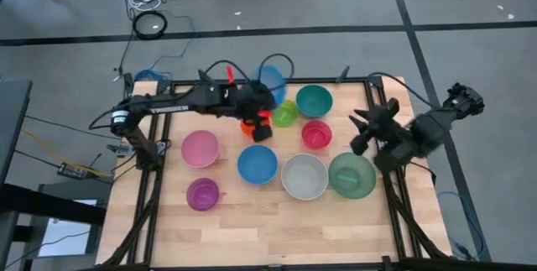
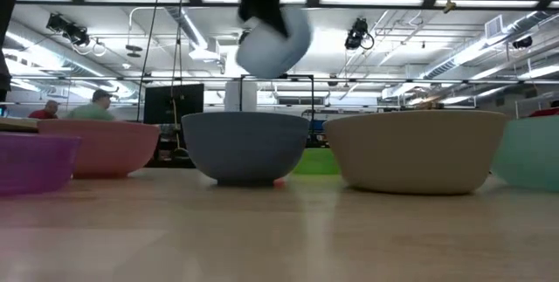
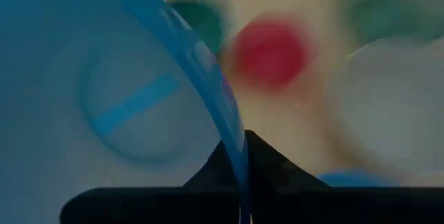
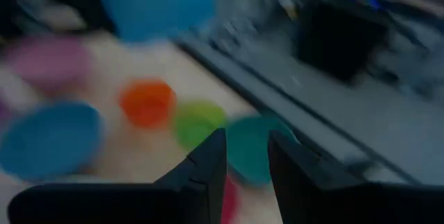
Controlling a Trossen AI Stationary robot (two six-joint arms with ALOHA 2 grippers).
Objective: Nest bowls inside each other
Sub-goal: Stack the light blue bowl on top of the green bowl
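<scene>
Across the worktop's (image 1: 252,212) middle sit the bigger bowls. The blue bowl (image 1: 257,164) looks the natural target. Farther back, the left gripper (image 1: 267,96) pinches the light blue bowl (image 1: 273,76) aloft by its rim; level it first. The right gripper (image 1: 362,124) waits, fingers slightly apart and empty.

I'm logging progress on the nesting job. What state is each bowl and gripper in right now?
Left gripper: shut on light blue bowl, lifted, tilted.
Right gripper: empty, fingers apart, above the table.
Blue bowl: upright, empty.
White bowl: upright, empty.
Teal bowl: upright, empty.
Pink bowl: upright, empty.
</scene>
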